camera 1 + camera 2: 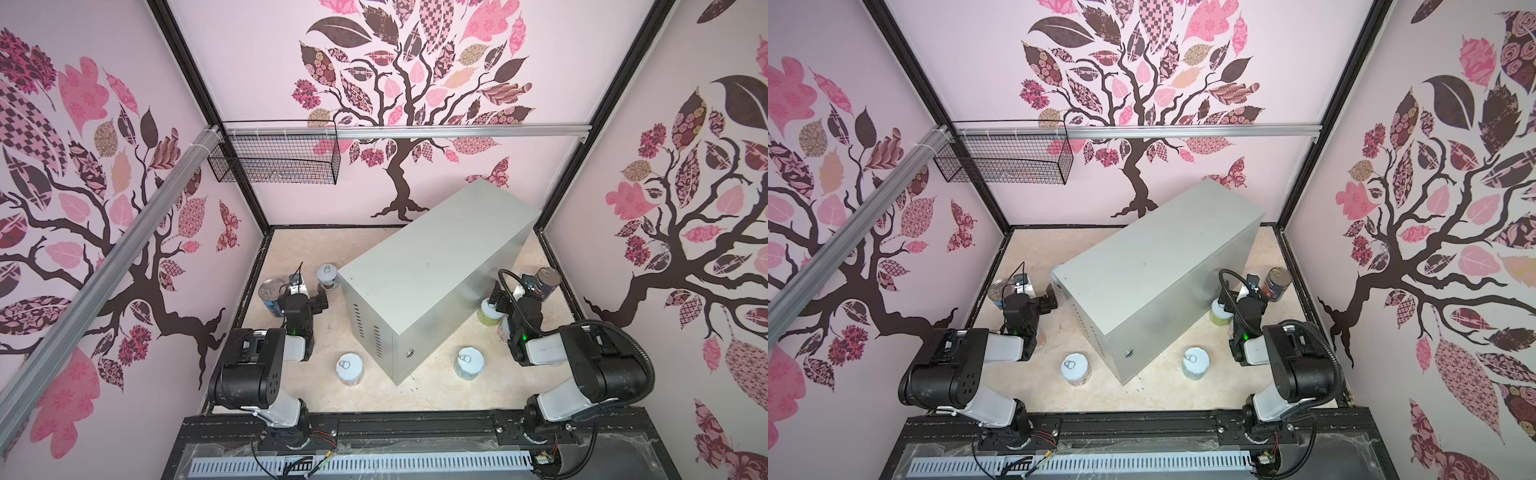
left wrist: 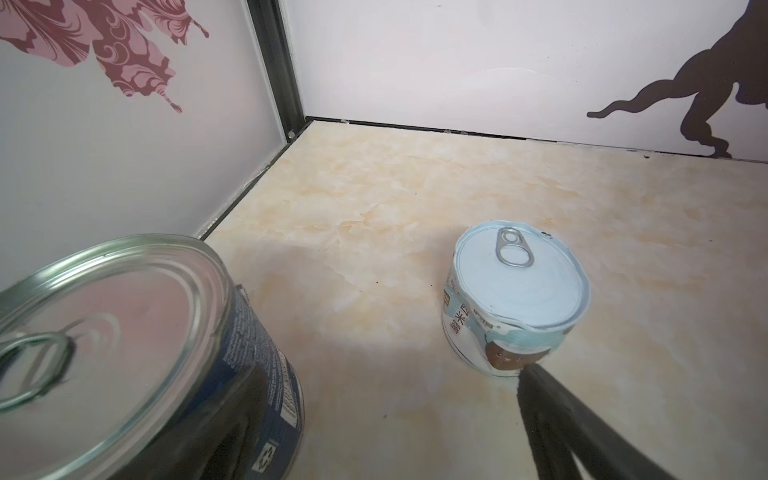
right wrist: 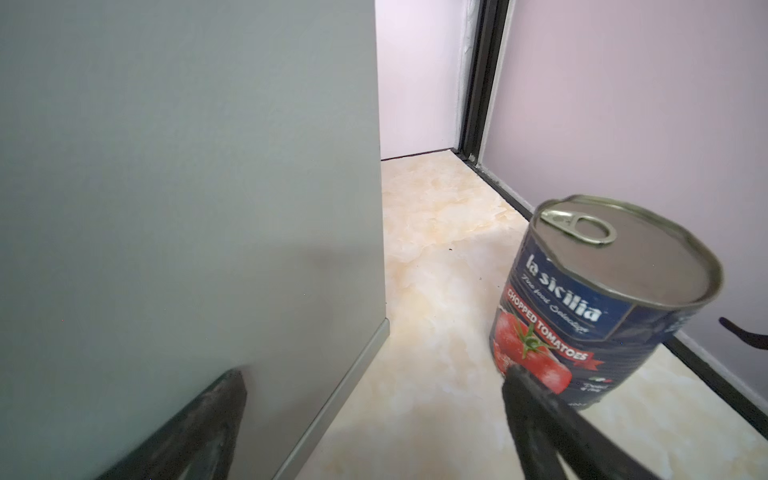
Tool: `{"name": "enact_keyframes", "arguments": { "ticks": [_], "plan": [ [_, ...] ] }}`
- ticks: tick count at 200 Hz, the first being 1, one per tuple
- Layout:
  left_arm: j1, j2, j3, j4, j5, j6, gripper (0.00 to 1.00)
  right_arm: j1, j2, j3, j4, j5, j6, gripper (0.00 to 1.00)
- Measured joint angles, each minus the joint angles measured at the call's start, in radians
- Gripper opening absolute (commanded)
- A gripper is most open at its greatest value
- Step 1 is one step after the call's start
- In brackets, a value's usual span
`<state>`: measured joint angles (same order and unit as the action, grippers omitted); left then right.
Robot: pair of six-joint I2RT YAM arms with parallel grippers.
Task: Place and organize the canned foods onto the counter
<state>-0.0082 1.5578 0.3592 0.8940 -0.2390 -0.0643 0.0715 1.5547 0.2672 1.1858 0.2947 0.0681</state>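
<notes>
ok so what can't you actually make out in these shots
green-label can: in both top views the right arm covers part of it; label too small to read.
blue can: cut off by the frame edge in the left wrist view.
wire basket: whether anything lies inside is lost behind the mesh.
counter: its top is out of frame in the right wrist view.

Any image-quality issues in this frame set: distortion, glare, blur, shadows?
In both top views, wide-angle perspective splays the walls outward. In the left wrist view, the lid of the blue can mirrors the pink wall, and a bright patch marks the floor beside it. In the right wrist view, the fingers are blurred, the tomato can is sharp, and the counter darkens low down.
</notes>
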Motion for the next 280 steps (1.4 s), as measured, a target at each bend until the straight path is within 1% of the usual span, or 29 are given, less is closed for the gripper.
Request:
{"name": "enact_keyframes", "arguments": {
  "ticks": [210, 243, 250, 264, 280],
  "plan": [
    [0.0, 0.0, 0.0, -0.007, 0.0, 0.0, 0.98, 0.0, 0.0, 0.0, 0.001, 0.0, 0.0, 1.0],
    [-0.002, -0.013, 0.0, -0.029, -0.018, -0.011, 0.98, 0.006, -0.018, -0.013, -0.008, 0.013, 0.003, 1.0],
    [-0.004, -0.024, 0.001, -0.043, -0.027, -0.011, 0.98, 0.015, -0.029, -0.018, -0.01, 0.039, 0.001, 1.0],
    [-0.012, -0.056, 0.017, -0.11, -0.057, -0.016, 0.98, 0.036, -0.087, -0.013, -0.089, 0.084, 0.0, 1.0],
    [-0.016, -0.105, 0.074, -0.238, -0.084, -0.027, 0.98, 0.051, -0.203, 0.031, -0.258, 0.127, 0.019, 1.0]
  ]
}}
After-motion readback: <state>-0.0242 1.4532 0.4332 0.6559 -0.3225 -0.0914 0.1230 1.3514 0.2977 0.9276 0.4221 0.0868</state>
